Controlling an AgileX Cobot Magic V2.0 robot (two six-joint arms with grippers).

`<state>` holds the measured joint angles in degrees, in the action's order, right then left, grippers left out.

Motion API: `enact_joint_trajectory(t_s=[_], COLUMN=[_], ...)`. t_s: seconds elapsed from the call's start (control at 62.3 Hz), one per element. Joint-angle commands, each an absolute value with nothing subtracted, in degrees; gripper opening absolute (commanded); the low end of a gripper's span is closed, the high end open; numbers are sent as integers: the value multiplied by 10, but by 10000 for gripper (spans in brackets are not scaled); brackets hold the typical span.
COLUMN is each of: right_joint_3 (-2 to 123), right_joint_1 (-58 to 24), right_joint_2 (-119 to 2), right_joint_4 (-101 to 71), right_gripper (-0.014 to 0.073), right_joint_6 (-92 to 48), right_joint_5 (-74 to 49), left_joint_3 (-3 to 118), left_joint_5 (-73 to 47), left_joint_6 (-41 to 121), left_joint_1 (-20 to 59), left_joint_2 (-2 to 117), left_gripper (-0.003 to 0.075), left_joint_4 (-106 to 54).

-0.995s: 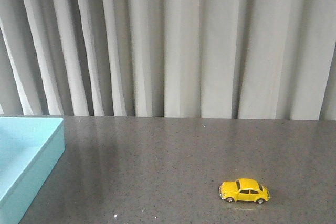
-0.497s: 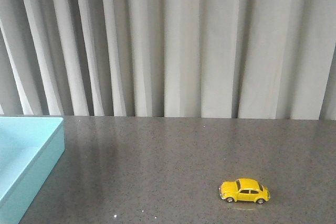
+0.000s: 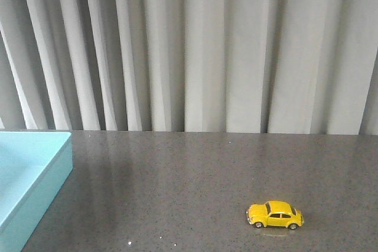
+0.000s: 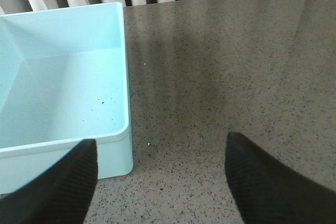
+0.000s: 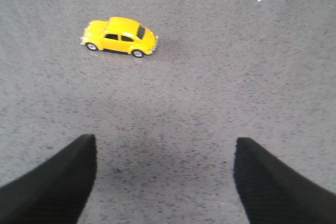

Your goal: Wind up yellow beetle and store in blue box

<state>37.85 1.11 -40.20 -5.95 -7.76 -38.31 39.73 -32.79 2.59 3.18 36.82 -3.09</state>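
The yellow beetle [image 3: 275, 215] stands on its wheels on the dark speckled table, at the front right in the front view. It also shows in the right wrist view [image 5: 119, 37], apart from my right gripper [image 5: 165, 150], which is open and empty. The blue box [image 3: 26, 175] sits at the left edge of the table. In the left wrist view the box [image 4: 63, 93] is empty, and my left gripper [image 4: 161, 148] is open and empty beside its near corner. Neither gripper shows in the front view.
Grey pleated curtains [image 3: 189, 51] hang behind the table's far edge. The dark speckled tabletop [image 3: 177, 181] stretches between the box and the car. A few small white specks [image 3: 129, 242] lie on the table near the front.
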Motion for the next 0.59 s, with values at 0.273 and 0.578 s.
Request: enact_joint_trajectory(t_s=[0.273, 0.578], right_joint_3=[479, 629], right_joint_1=[-7, -85], right_joint_2=[-505, -699], right_joint_4=[-107, -22], right_gripper=[559, 532], right_joint_6=[-118, -30], right_joint_5=[-401, -434], left_joint_3=[409, 409], left_joint_5=[-282, -266], left_joint_6=[38, 53], left_joint_1=[41, 123], left_joint_2=[394, 436], left_gripper=[536, 536], left_joint_4=[-34, -33])
